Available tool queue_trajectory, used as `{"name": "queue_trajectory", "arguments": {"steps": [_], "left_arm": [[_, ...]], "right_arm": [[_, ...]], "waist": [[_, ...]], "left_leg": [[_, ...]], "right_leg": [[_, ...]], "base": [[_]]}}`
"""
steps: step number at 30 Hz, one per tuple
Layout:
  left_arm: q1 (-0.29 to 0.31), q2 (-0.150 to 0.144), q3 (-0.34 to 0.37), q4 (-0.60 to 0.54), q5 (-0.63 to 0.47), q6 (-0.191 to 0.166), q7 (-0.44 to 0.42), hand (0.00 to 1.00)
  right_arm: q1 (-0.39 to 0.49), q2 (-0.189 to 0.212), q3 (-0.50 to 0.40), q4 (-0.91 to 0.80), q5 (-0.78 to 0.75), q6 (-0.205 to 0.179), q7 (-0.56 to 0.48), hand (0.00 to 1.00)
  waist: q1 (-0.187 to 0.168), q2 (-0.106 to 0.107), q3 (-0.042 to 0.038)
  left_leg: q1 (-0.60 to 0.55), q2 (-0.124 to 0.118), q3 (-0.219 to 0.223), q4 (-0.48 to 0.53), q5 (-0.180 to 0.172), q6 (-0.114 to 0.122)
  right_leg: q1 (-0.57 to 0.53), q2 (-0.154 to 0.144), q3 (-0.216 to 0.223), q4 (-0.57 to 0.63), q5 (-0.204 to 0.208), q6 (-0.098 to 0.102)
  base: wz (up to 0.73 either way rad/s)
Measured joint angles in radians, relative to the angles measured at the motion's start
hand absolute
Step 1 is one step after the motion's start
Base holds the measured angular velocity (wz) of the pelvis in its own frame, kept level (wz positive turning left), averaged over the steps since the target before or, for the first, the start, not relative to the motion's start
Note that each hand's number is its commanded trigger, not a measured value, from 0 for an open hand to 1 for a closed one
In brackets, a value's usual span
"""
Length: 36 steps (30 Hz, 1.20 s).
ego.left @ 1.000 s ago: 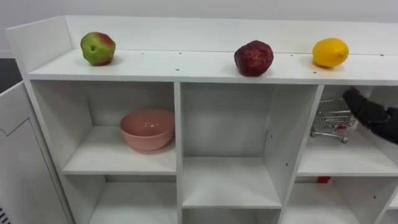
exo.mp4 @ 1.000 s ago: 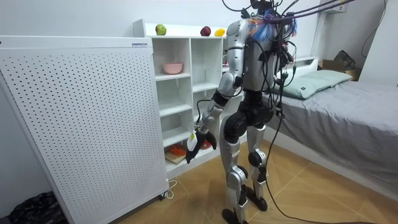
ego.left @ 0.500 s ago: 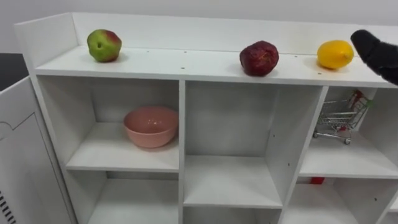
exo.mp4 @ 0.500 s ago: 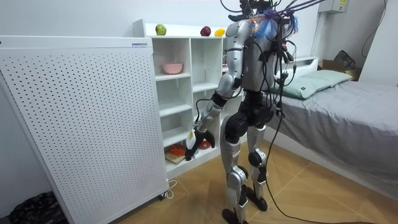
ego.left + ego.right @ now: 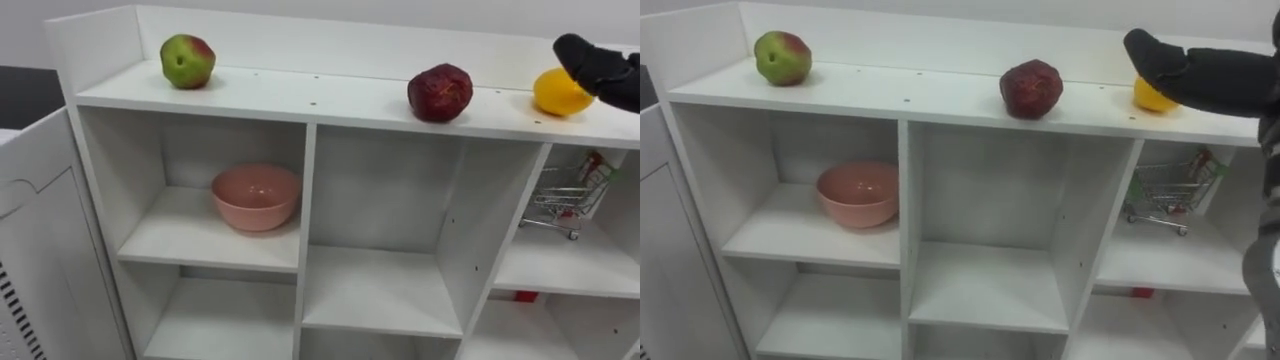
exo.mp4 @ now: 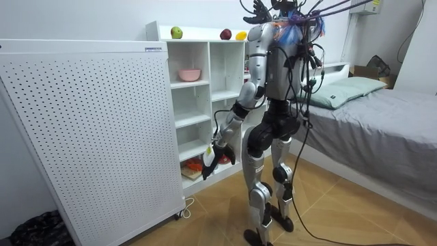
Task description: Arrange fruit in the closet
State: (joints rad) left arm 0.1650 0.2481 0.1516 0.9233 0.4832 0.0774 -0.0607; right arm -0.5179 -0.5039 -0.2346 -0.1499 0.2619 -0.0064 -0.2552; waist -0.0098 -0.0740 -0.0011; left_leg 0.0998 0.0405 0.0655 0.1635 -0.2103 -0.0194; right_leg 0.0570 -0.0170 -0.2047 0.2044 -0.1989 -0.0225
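Three fruits lie on the top board of the white shelf unit [image 5: 330, 98]: a green-red apple [image 5: 187, 61] at the left, a dark red fruit [image 5: 440, 92] in the middle and a yellow lemon [image 5: 558, 94] at the right. My right hand [image 5: 1200, 75] reaches in from the right at top-board height, fingers stretched over the lemon [image 5: 1147, 97] and hiding part of it; whether it touches I cannot tell. In the room view my left hand [image 6: 218, 154] hangs low beside the lower shelves. I stand upright facing the shelf unit [image 6: 198, 96].
A pink bowl [image 5: 256, 196] sits in the upper left compartment. A small wire shopping cart [image 5: 568, 195] stands in the upper right compartment. A white panel [image 5: 40, 230] rises at my left, and a bed [image 6: 382, 109] lies at my right.
My right hand has risen from in front of the cart's compartment to the top board, over the lemon. The camera has shifted, so the shelf sits further right in the picture.
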Motion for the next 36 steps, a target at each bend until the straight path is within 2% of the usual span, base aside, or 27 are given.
{"name": "queue_trajectory", "arguments": {"steps": [9,16,20,22,24,26,32,36], "left_arm": [[-0.007,0.0,-0.003,0.001,0.0,0.008,-0.019,0.0],[-0.01,-0.001,-0.01,0.001,0.001,0.017,-0.04,0.0],[-0.043,-0.001,-0.011,0.004,0.0,0.036,-0.058,0.0],[-0.055,-0.001,-0.011,0.004,-0.001,0.038,-0.062,0.0],[-0.069,0.0,-0.012,0.008,-0.003,0.039,-0.067,0.0],[-0.07,0.002,-0.012,0.009,-0.003,0.042,-0.077,0.0],[-0.087,0.01,-0.012,0.009,-0.002,0.048,-0.108,0.0],[-0.096,0.018,-0.012,0.009,-0.001,0.048,-0.122,0.0]], "right_arm": [[-0.041,-0.001,0.027,0.026,0.064,0.002,0.045,0.0],[-0.053,-0.001,0.044,0.026,0.082,0.011,0.1,0.0],[-0.066,-0.002,0.06,0.036,0.083,0.034,0.164,0.0],[-0.083,-0.008,0.06,0.073,0.086,0.038,0.183,0.0],[-0.097,-0.039,0.068,0.124,0.088,0.047,0.201,0.0],[-0.1,-0.051,0.071,0.154,0.088,0.053,0.216,0.0],[-0.1,-0.053,0.099,0.19,0.084,0.073,0.243,0.0],[-0.1,-0.053,0.102,0.191,0.084,0.073,0.262,0.0]], "waist": [[0.01,0.007,0.0041],[0.009,0.01,0.0021],[0.008,0.012,0.0005],[0.008,0.013,-0.0009],[0.009,0.012,-0.0013],[0.009,0.012,-0.0016],[0.006,0.011,-0.0021],[0.007,0.004,-0.0067]], "left_leg": [[0.001,-0.001,-0.009,0.003,0.0,0.0],[0.0,-0.001,-0.01,0.005,0.0,0.0],[-0.001,-0.002,-0.011,0.008,0.0,0.0],[-0.001,-0.003,-0.011,0.009,0.0,0.0],[0.0,-0.002,-0.011,0.01,0.0,0.0],[0.0,-0.002,-0.011,0.01,0.0,0.0],[-0.002,-0.001,-0.011,0.011,0.0,0.0],[-0.002,-0.001,-0.012,0.01,0.0,0.0]], "right_leg": [[0.008,-0.001,-0.012,-0.001,0.0,0.0],[0.009,-0.004,-0.014,-0.001,0.0,0.0],[0.01,-0.009,-0.016,-0.001,0.0,0.0],[0.011,-0.009,-0.016,0.0,0.0,0.0],[0.012,-0.01,-0.017,0.0,0.0,0.0],[0.012,-0.009,-0.017,0.001,0.001,-0.001],[0.011,-0.01,-0.018,0.0,0.001,-0.001],[0.012,-0.01,-0.019,0.0,0.001,-0.001]], "base": [[0.04],[0.0],[0.0],[0.0],[0.0],[0.0],[0.0],[0.0]]}}
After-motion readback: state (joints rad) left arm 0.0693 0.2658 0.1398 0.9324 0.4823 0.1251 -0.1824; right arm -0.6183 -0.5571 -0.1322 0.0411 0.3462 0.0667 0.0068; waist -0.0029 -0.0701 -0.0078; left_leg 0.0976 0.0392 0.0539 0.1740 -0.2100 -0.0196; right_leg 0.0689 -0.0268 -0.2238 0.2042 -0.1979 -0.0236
